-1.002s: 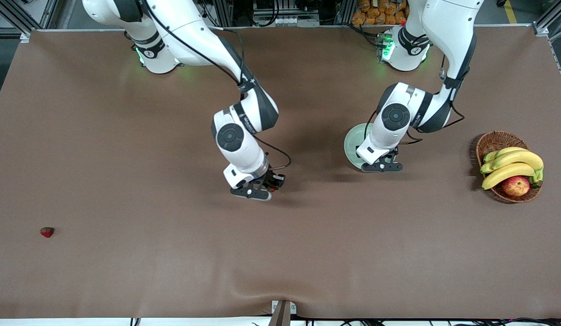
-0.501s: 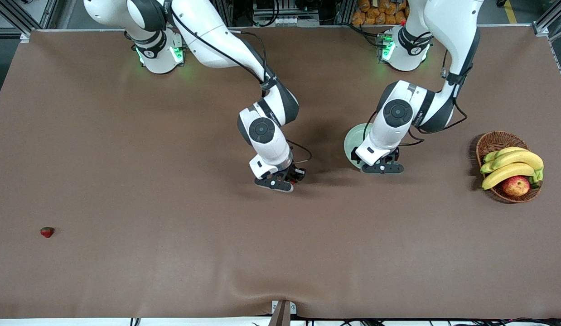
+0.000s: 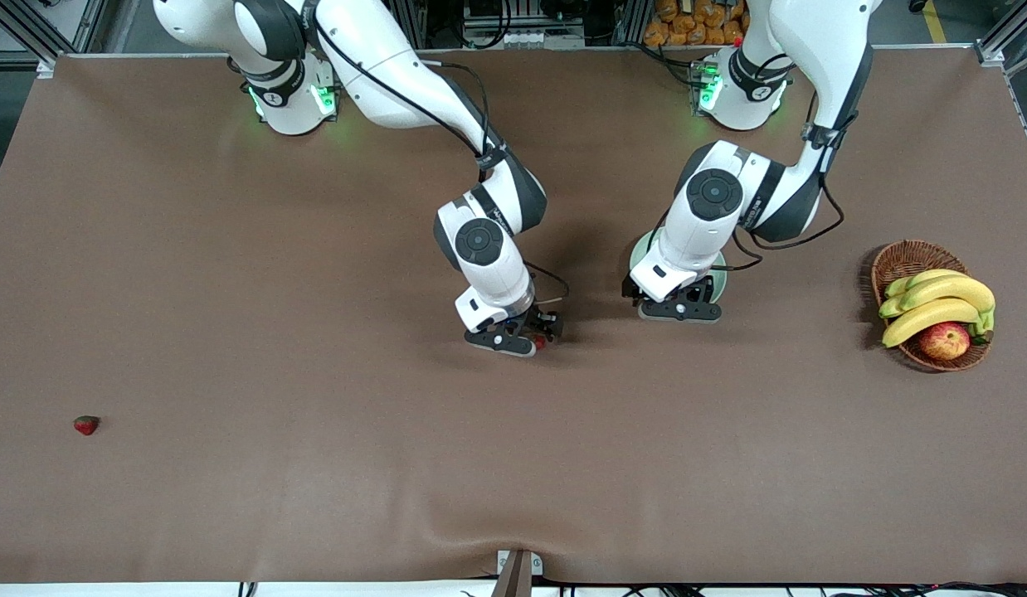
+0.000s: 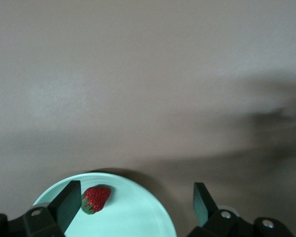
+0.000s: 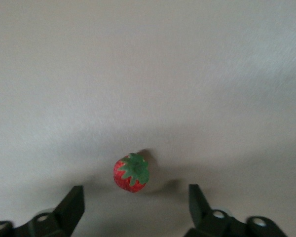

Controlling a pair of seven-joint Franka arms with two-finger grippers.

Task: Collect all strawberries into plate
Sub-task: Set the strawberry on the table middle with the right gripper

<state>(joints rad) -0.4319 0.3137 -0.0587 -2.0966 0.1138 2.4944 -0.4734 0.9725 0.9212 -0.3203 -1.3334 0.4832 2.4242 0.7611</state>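
Strawberry point(image 4: 95, 198) on mint plate point(image 4: 138, 219), brown table covering point(image 3: 314, 464), wicker basket point(image 3: 903, 257)

front: high, facing bases | wrists: close, downward onto table point(image 3: 231, 497)

one strawberry point(image 4: 95, 198) lies in the plate point(image 4: 138, 217); another point(image 3: 86, 425) sits well apart, toward the right arm's end.

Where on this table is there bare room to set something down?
Bare cloth spans from the lone strawberry to the wicker basket along the camera's edge. It is crowded around the plate, where both end effectors, right and left, work.
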